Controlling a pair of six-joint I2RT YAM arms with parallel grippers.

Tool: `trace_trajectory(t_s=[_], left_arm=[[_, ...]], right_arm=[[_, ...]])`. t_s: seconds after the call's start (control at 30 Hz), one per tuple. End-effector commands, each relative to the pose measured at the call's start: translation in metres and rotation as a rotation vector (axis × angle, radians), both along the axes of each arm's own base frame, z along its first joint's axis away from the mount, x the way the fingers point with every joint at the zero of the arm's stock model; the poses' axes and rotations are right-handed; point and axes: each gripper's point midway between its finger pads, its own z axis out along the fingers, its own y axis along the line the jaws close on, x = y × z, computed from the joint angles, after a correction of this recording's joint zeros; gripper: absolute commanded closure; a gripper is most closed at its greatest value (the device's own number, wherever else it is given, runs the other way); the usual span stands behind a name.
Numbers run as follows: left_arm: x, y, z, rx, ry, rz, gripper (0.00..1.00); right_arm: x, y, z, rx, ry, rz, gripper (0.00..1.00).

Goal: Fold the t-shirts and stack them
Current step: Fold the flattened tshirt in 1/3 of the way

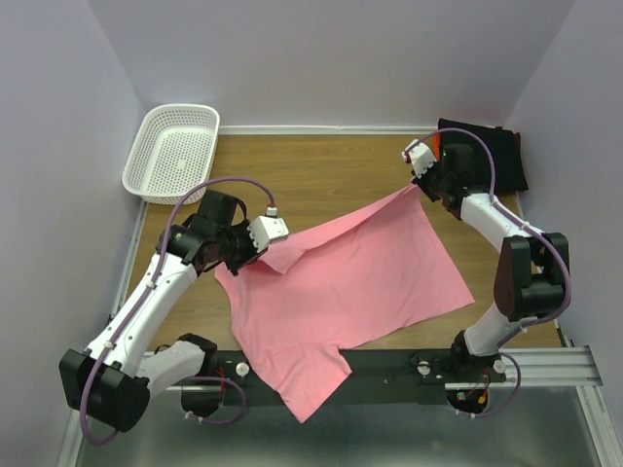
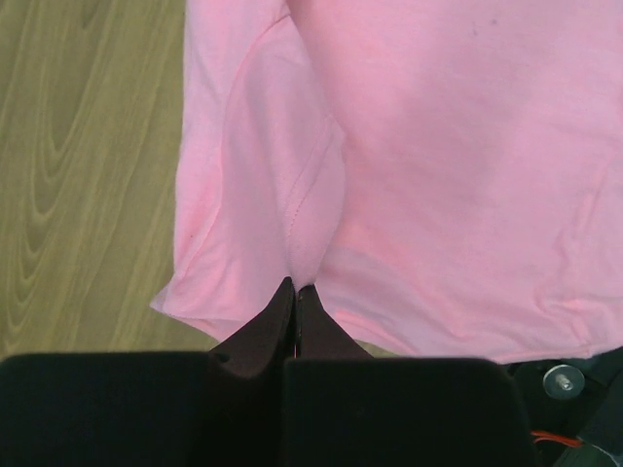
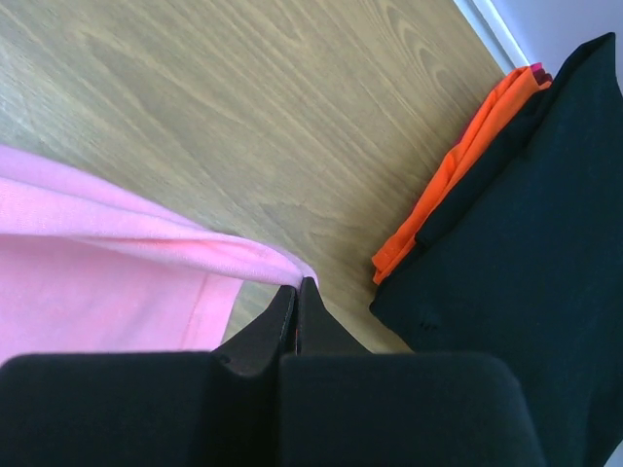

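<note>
- Basket (image 1: 171, 151), white lattice, sits at 11 o'clock on the table (image 1: 331, 165).
- Pink t-shirt (image 1: 350, 282) lies spread across the centre, reaching over the 6 o'clock edge.
- Left gripper (image 2: 295, 288) pinches its 9 o'clock edge, and right gripper (image 3: 297, 284) pinches its 1 o'clock corner.
- Black t-shirt (image 1: 506, 158) rests on orange-red t-shirt (image 3: 458, 165) at 1 o'clock.

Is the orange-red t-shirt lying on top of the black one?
No, the black t-shirt covers the orange-red t-shirt, and only an orange edge shows from under it.
</note>
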Motion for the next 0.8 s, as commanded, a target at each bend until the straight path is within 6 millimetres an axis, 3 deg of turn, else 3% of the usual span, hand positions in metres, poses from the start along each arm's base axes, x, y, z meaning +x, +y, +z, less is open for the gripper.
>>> trace_trajectory(t_s=[0.0,0.6,0.63,0.67,0.73,0.77], left_arm=[[-0.016,-0.008,0.011,-0.027,0.023,-0.071,1.00],[-0.030,-0.016,0.004,-0.014,0.062,-0.152,0.99],[-0.031,-0.017,0.004,-0.013,0.063,-0.156,0.89],[-0.030,-0.017,0.005,-0.012,0.058,-0.162,0.82],[-0.031,-0.016,0.008,-0.010,0.054,-0.163,0.66],[-0.030,-0.016,0.012,-0.012,0.043,-0.161,0.63]], right_arm=[[-0.006,-0.004,0.004,-0.021,-0.010,0.029,0.99],[-0.028,-0.012,-0.027,-0.079,0.052,0.078,0.99],[-0.028,-0.012,-0.028,-0.085,0.054,0.079,0.96],[-0.030,-0.014,-0.031,-0.097,0.067,0.081,0.83],[-0.036,-0.017,-0.033,-0.110,0.080,0.080,0.64],[-0.037,-0.018,-0.028,-0.123,0.068,0.090,0.48]])
